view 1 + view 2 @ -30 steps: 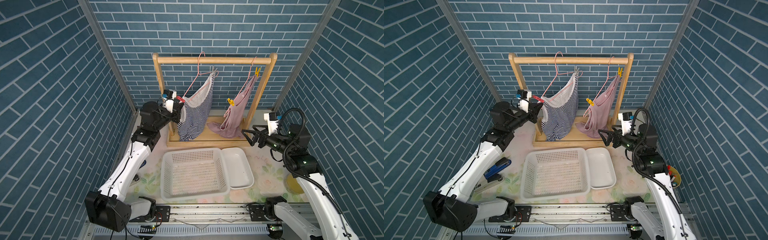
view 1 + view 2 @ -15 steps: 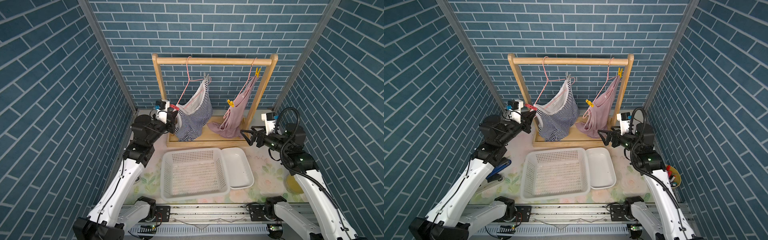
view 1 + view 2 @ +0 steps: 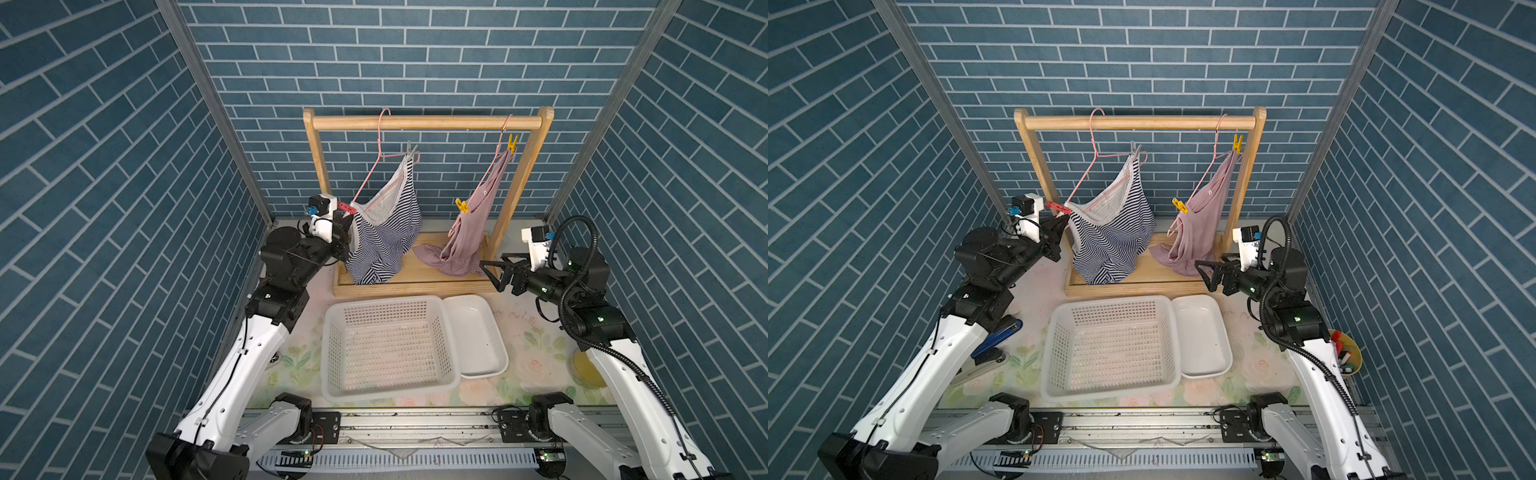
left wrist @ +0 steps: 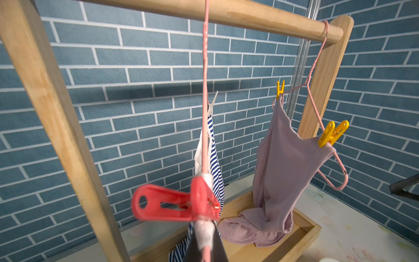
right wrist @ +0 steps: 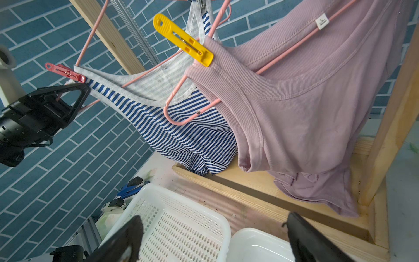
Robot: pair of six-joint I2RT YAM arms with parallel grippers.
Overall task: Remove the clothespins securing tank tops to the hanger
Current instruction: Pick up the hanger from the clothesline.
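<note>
Strap pinched just beside red pin [image 4: 174, 203] on rack [image 3: 424, 122]
Left fingers [image 3: 1055, 227] are pressed together on a strap of the striped top [image 3: 386, 237] and its hanger [image 4: 205, 79]. Right fingers [image 5: 127, 240] are spread wide, near the pink top [image 3: 473, 237] but apart from it. The grey pin [image 4: 212, 105] and two yellow pins [image 4: 280, 88] [image 4: 332, 133] are clipped at the other straps.

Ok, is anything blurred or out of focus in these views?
Left wrist view: the red clothespin, close to the lens, is smeared; the yellow clothespins behind are sharp. Right wrist view: the right tool's fingertips at the frame edge are soft, the pink tank top crisp. Both top views: evenly lit, sharp, no glare.
</note>
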